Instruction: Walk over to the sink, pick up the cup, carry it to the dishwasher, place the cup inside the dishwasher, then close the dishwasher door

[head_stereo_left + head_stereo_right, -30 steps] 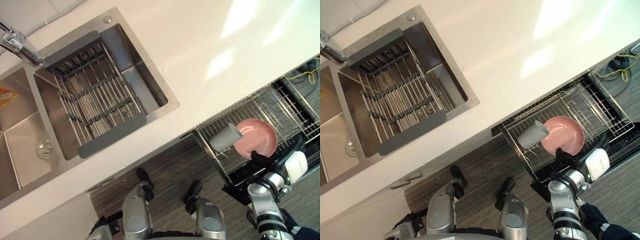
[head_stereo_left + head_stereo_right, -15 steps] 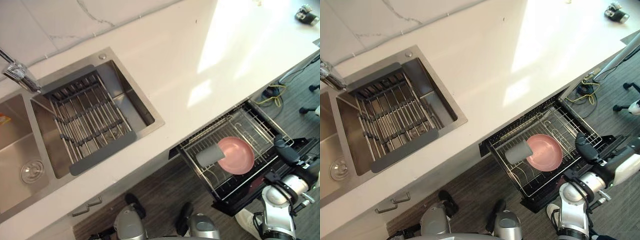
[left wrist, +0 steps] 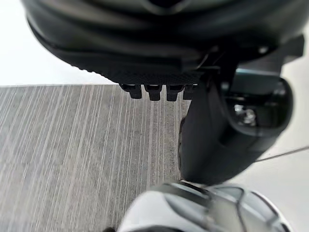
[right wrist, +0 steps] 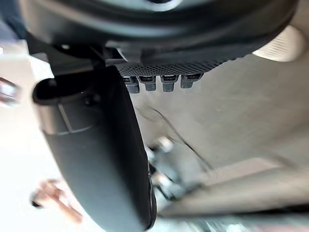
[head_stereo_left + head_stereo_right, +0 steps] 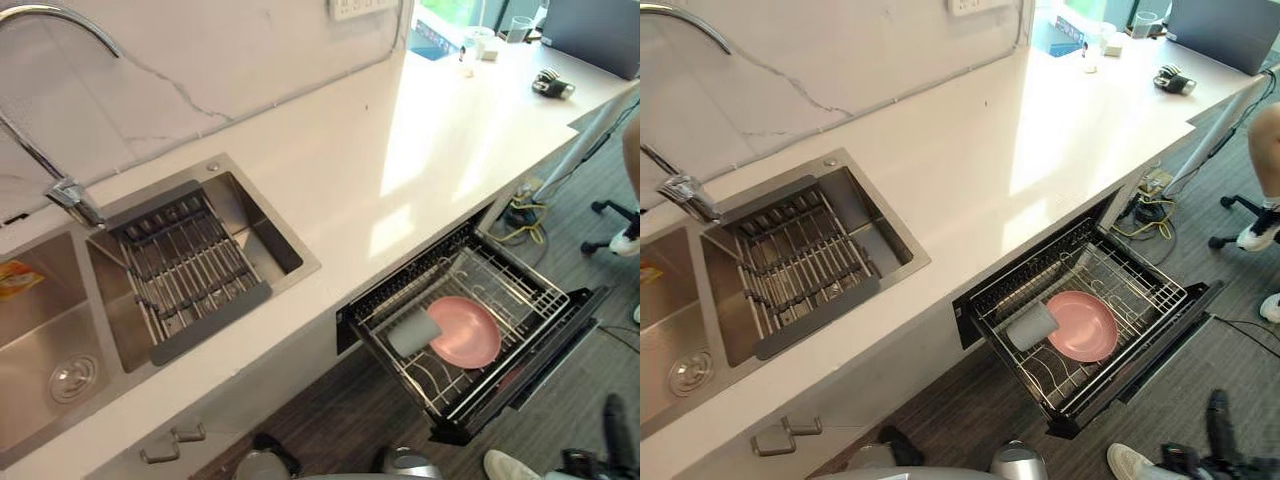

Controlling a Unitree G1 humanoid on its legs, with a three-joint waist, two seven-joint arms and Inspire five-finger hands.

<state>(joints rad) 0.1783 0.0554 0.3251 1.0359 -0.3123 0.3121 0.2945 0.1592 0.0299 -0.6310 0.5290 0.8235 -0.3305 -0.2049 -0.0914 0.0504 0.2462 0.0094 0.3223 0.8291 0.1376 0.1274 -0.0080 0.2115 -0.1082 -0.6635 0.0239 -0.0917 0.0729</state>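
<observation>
**Q:** Where does the cup [image 5: 413, 333] lie?

**A:** It rests on its side in the dishwasher rack [image 5: 530, 290], which is drawn out from beneath the worktop [image 5: 400, 150]. The cup is grey and touches the edge of a pink plate [image 5: 468, 335] lying in the same rack. The door [image 5: 555, 345] stands at the outer end of the rack.

**Q:** What is the state of each robot hand?

**A:** The right robot hand [image 5: 613, 435] appears low at the right of the eye views, over the floor and well apart from the rack. One dark finger is straight and raised, and the hand holds nothing. The left robot hand [image 3: 159, 43] is seen from its wrist above grey plank flooring. Nothing lies in it, and it is fully open.

**Q:** What else is shown?

**A:** The sink [image 5: 270, 235] sits at the left of the worktop, well apart from the rack. A grid [image 5: 185, 275] lies across one basin and a tap [image 5: 65, 190] stands behind it. A person's shoe [image 5: 628, 243] shows at the far right.
</observation>
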